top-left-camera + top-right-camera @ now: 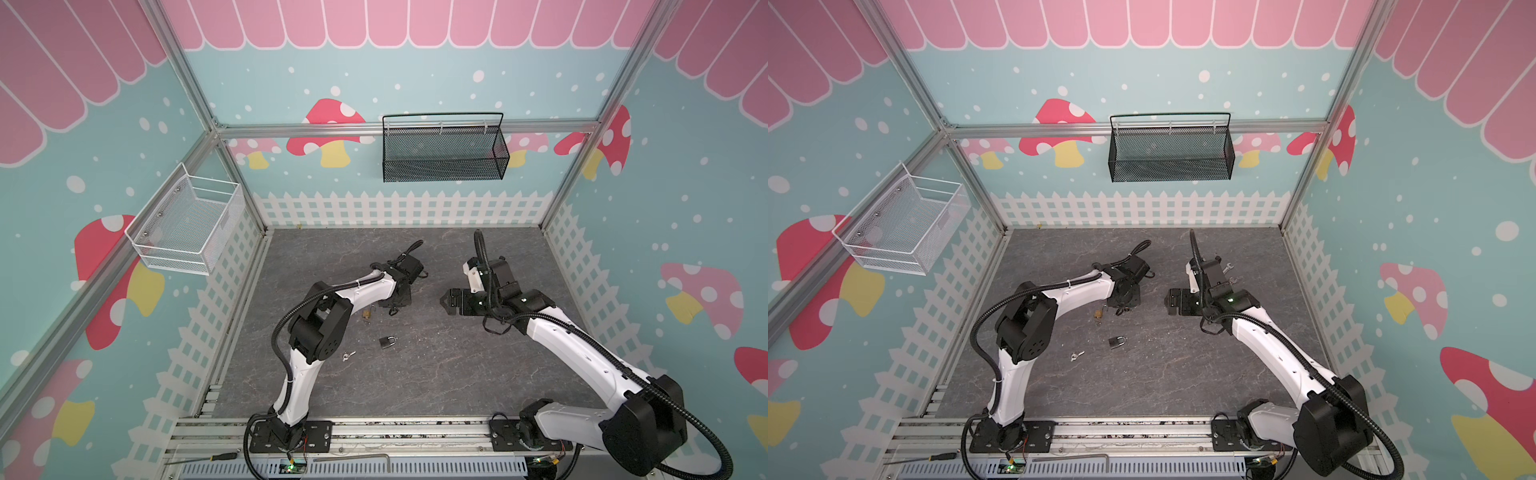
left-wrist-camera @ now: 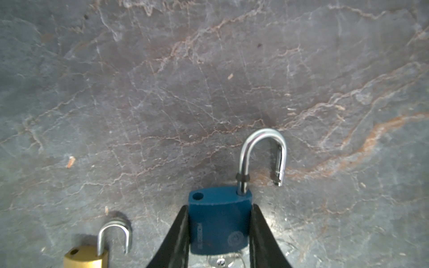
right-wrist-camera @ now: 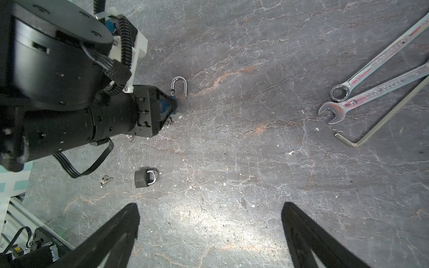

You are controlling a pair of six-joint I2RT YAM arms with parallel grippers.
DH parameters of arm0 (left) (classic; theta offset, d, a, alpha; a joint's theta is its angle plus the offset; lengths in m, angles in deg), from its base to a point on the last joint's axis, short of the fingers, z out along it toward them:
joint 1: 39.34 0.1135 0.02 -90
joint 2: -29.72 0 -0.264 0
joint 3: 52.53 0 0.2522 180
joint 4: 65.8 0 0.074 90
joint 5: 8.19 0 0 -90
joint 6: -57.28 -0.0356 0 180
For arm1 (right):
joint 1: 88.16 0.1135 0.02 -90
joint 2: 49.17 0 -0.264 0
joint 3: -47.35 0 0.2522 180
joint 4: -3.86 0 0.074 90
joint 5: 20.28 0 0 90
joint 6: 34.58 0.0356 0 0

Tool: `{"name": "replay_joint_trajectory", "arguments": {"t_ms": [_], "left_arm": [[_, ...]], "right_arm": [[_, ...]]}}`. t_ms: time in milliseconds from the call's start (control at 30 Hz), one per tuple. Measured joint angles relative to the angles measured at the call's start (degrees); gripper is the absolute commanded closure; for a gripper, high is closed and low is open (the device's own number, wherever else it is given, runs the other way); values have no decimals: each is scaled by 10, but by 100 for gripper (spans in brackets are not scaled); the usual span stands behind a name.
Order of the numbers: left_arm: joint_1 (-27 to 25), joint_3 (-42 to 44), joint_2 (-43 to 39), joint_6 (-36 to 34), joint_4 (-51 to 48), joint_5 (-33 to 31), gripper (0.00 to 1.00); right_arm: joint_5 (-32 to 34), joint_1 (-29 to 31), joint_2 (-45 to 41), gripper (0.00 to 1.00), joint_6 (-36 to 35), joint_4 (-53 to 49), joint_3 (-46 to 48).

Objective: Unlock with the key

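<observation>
- We saw the left jaws closed on the body of the blue padlock (image 2: 219,222), one finger on each side, low over the table (image 2: 209,69).
- Its shackle (image 2: 262,143) stood sprung out of the body, and a key (image 2: 222,261) showed at the bottom of the lock, so we judged this lock to be open.
- To finish well, we thought the left arm should lay the lock flat on bare table and open slowly, so that the key would not be pulled out.
- The right jaws hung wide open with nothing between them, near the middle of the table.
- A brass padlock (image 2: 86,257), also with its shackle open, lay just beside the blue one and could be bumped.
- A dark padlock (image 3: 142,178) lay nearer the robot's base, its shackle shut, with a loose key (image 3: 106,180) near it; we took it for the next lock.
- Two wrenches (image 3: 337,114) and a hex key (image 3: 383,121) lay well apart on the right arm's side, in nobody's way.
</observation>
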Motion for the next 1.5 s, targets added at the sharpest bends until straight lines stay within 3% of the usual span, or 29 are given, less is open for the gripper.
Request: {"name": "replay_joint_trajectory", "arguments": {"t_ms": [433, 667, 833, 1000, 1267, 1500], "left_arm": [[4, 8, -5, 21, 5, 3, 50], [9, 22, -52, 33, 15, 17, 45], [18, 84, -169, 42, 46, 25, 45], [49, 171, -325, 42, 71, 34, 44], [143, 316, -549, 37, 56, 63, 44], [240, 365, -655, 8, -9, 99, 44]], "right_arm": [[4, -3, -16, 2, -4, -7, -4], [5, -3, -17, 1, -17, -26, -35], [-4, 9, -7, 0, -17, -30, -72], [0, 89, 32, 0, -3, -26, -84], [-3, 226, 142, 2, 52, 28, -85], [3, 308, 256, 9, 111, 77, -129]]}}
